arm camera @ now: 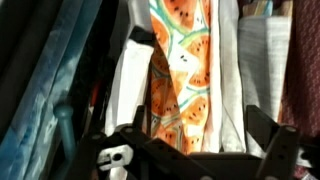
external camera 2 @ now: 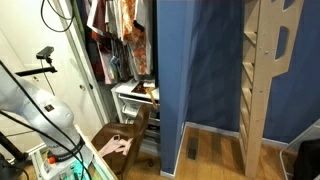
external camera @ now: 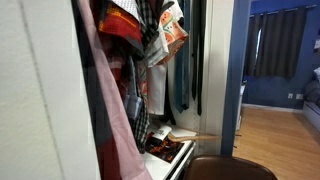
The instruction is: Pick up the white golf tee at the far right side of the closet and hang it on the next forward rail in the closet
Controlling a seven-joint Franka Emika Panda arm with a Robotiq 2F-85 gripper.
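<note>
Hanging straight ahead of the pincer (arm camera: 165,140) is a watermelon-print garment (arm camera: 185,80), orange-red slices on a pale ground. It is framed on both sides by the upright edges of a white garment (arm camera: 228,90). Whether this white cloth is the golf tee cannot be told, because only narrow strips of it show.

The pincer stands wide. Its dark fingers (arm camera: 268,135) rise at the lower corners of the wrist view, well apart, with nothing clasped between them. The print fabric lies beyond the gap and looks close, but contact cannot be made out.

To the right of the pincer hangs a pale grey-white garment (arm camera: 265,60), then a dark red one (arm camera: 305,70) at the edge. To the left hang blue-grey clothes (arm camera: 50,70).

In an exterior view the watermelon print (external camera: 172,35) shows high among crowded clothes inside the closet. In an exterior view the white robot arm (external camera 2: 35,110) curves up beside a brown chair (external camera 2: 120,135) before the closet opening; the pincer itself cannot be picked out there.
</note>
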